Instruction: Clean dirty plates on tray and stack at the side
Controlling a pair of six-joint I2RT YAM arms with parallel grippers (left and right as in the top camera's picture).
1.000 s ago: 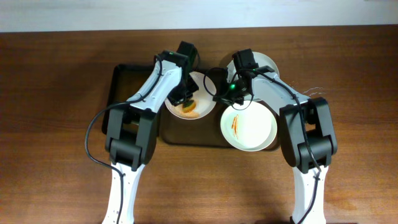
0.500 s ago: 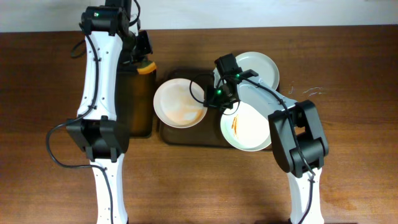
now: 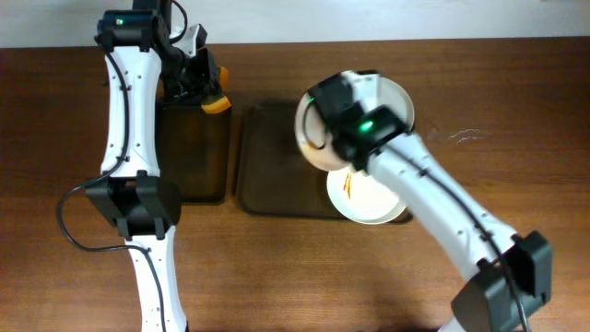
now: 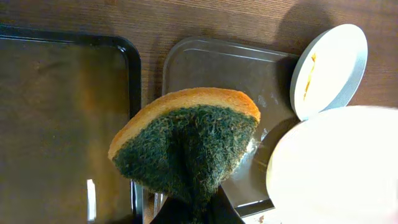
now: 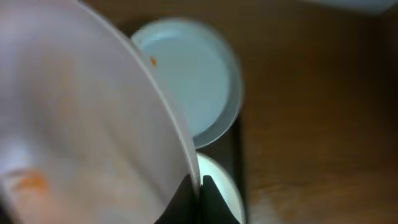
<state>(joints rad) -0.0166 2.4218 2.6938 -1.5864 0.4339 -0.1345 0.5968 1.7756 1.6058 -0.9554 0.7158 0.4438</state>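
My right gripper is shut on the rim of a white plate and holds it tilted above the right tray's far right corner. In the right wrist view the fingers pinch that plate, which carries a faint orange smear. A dirty plate with orange streaks lies on the tray's near right corner. Another white plate sits on the tray's far right corner. My left gripper is shut on an orange and green sponge, held over the left tray; the left wrist view shows it close.
Two dark trays lie side by side at the table's middle. Brown table surface lies to the left, right and front. The streaked plate also shows in the left wrist view, beside the right tray.
My right gripper has lifted the plate off the tray and carried it right, toward the back plate. My left arm with the sponge has shifted slightly over the left tray.
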